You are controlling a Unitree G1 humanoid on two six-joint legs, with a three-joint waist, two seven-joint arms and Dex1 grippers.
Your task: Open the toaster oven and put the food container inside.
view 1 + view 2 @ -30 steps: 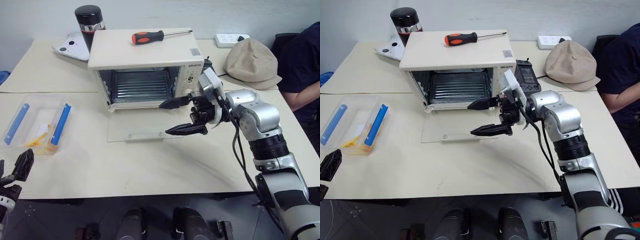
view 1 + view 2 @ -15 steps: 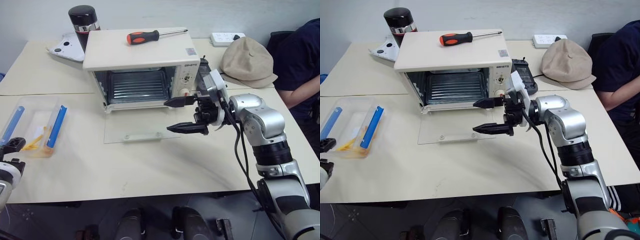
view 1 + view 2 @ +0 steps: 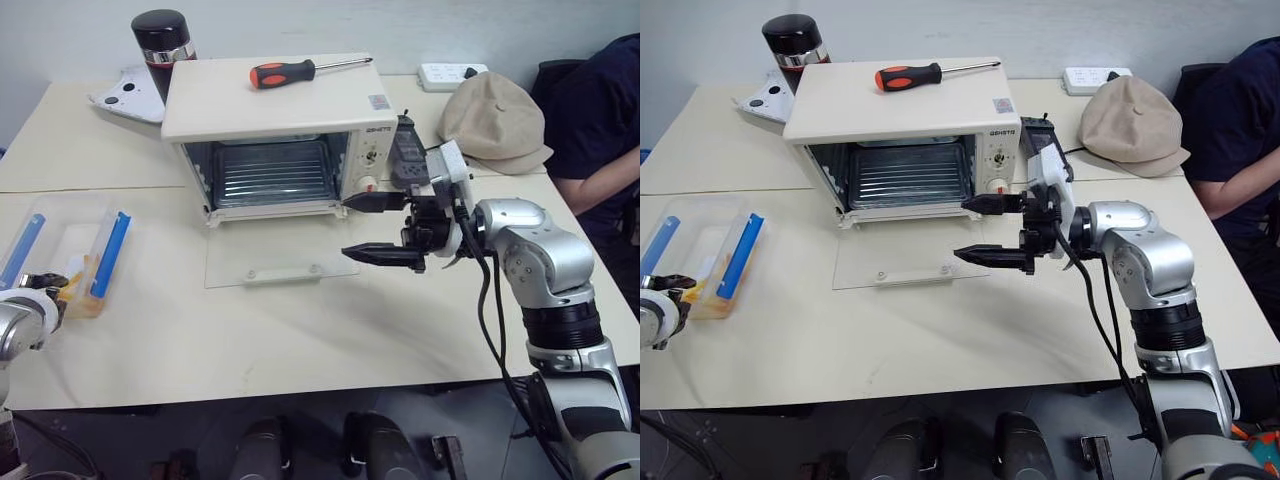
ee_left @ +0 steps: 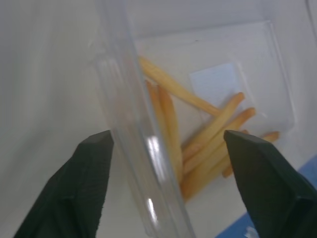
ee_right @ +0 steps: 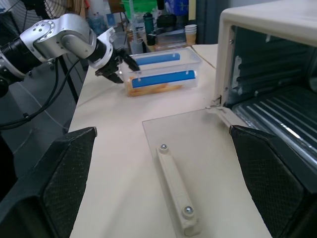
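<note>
The cream-white toaster oven (image 3: 270, 110) stands at the table's middle back. Its glass door (image 3: 280, 255) lies flat and open, and the wire rack (image 3: 268, 172) shows inside. Near the table's left edge sits the clear food container (image 3: 60, 245), with blue strips and yellow food strips (image 4: 208, 144). My left gripper (image 3: 42, 284) is at its near end, open. Its fingers (image 4: 94, 178) straddle the clear wall (image 4: 133, 148) without touching it. My right gripper (image 3: 372, 226) hovers open and level over the door's right edge, pointing left.
A red-and-black screwdriver (image 3: 300, 70) lies on the oven's top. A black-lidded flask (image 3: 160, 40) and a white device (image 3: 128, 96) stand behind on the left. A beige cap (image 3: 495, 120), a power strip (image 3: 450, 72) and a seated person (image 3: 600, 110) are at the right.
My left gripper has come down to the container's near end, and its fingers have narrowed around the wall. My right gripper stays open beside the door.
</note>
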